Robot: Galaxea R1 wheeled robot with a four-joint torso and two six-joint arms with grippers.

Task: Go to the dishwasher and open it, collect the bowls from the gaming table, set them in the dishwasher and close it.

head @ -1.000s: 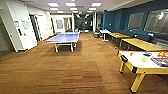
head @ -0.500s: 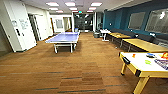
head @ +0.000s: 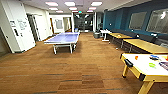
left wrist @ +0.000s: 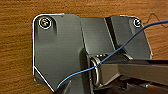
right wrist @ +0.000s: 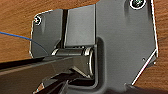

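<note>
Ahead, open wood floor (head: 82, 67) separates gaming table (head: 143, 65) from ping-pong table (head: 63, 38).

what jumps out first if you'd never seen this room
The blue table-tennis table standing mid-room on the brown wood-look floor draws the eye first. Next, at the head view's lower right, comes the white-topped gaming table with yellow sides, carrying a blue bowl, a yellow-green bowl and a small orange cup. Yellowish wood-topped tables line the dark blue wall behind it.
</note>
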